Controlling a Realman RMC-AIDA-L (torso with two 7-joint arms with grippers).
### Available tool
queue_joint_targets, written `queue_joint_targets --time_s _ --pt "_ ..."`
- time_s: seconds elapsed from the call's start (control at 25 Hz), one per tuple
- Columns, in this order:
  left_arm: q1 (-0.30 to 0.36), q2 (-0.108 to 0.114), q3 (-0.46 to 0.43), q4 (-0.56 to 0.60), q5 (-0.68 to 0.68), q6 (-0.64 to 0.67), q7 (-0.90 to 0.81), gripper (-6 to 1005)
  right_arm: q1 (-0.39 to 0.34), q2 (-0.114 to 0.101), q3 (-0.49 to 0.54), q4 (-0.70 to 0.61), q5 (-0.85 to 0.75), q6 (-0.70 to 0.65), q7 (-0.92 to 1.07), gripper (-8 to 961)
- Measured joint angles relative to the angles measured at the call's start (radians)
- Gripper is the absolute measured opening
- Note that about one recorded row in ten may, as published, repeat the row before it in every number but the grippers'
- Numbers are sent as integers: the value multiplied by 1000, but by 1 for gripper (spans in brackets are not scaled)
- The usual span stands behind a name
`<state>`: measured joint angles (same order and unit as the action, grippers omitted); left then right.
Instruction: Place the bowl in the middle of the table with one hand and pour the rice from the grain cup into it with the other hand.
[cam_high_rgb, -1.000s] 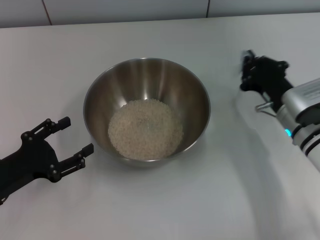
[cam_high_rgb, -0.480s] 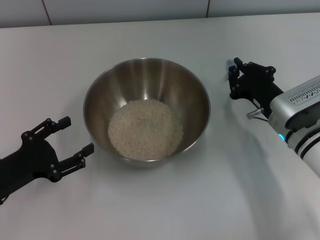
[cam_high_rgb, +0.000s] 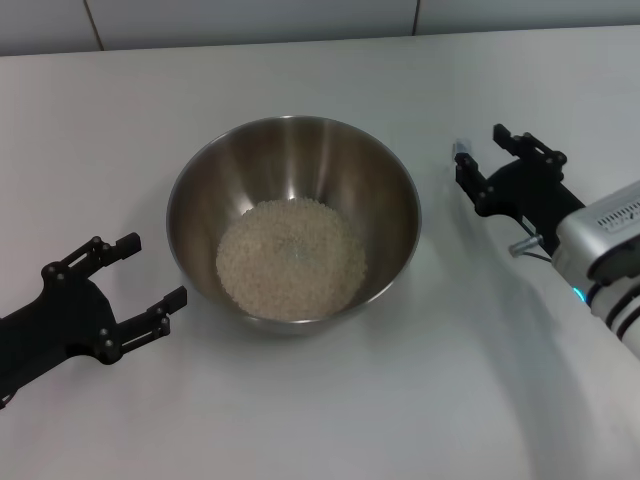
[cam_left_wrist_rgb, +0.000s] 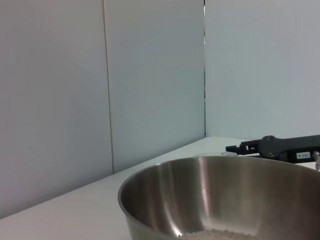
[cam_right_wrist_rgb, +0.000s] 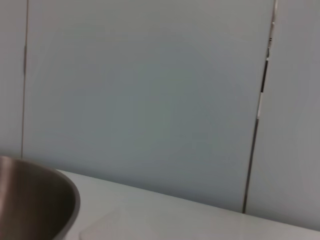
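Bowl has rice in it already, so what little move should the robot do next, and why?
Probably pull the right claw back to its own side, away from the bowl. The rice lies in the bowl, which stands mid-table. Both claws are open and hold nothing, and the left claw sits apart from the bowl, so the job looks done.

Even, bright light falls from above on my white table (cam_high_rgb: 300, 420), throwing only soft grey shadows under the bowl (cam_high_rgb: 200, 190) and beside my right claw (cam_high_rgb: 497, 160), while the steel shows pale streaks of glare and my wrist views look flat and slightly hazy.
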<state>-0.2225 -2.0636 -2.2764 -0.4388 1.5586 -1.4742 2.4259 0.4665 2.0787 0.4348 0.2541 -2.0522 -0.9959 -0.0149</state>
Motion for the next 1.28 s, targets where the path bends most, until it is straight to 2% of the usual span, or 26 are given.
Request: queue_joint_targets --time_s 0.08,0.36,0.44,0.48,0.52,0.64,0.68,0.76,0.84,0.88,0.92,1.04,1.08,1.28 --pt "0 0 0 1 0 0 0 829 -33 -1 -1 6 -9 -34 5 443" --pt "0 0 0 1 0 1 1 829 -110 -6 -2 2 -115 -131 86 661" --pt "2 0 0 0 0 1 1 829 -140 -16 -2 -10 -182 -194 140 792" --pt "4 0 0 0 0 0 1 829 -175 -33 -2 -28 -261 -293 214 793" --pt "5 0 0 0 0 0 1 829 -175 -33 -2 -28 -261 -293 214 795" --pt "10 0 0 0 0 -1 1 829 -214 -62 -2 -93 -366 -449 345 799" --pt "12 1 0 0 0 -4 1 829 -217 -70 -2 -182 -435 -555 445 801" --pt "14 1 0 0 0 -11 1 829 -214 -71 -2 -226 -464 -600 484 804" --pt "15 2 0 0 0 -20 1 829 -198 -59 -2 -337 -521 -695 550 807" --pt "15 2 0 0 1 -27 1 829 -179 -34 -5 -436 -544 -759 586 808" --pt "16 3 0 0 2 -32 1 829 -179 -34 -5 -436 -544 -759 586 809" --pt "17 3 2 0 7 -39 1 829 -147 -1 -11 -548 -552 -803 601 812" --pt "18 3 4 0 9 -40 1 829 -131 4 -14 -572 -569 -810 606 813" --pt "21 3 9 0 9 -41 1 829 -110 1 -25 -584 -588 -814 620 813"
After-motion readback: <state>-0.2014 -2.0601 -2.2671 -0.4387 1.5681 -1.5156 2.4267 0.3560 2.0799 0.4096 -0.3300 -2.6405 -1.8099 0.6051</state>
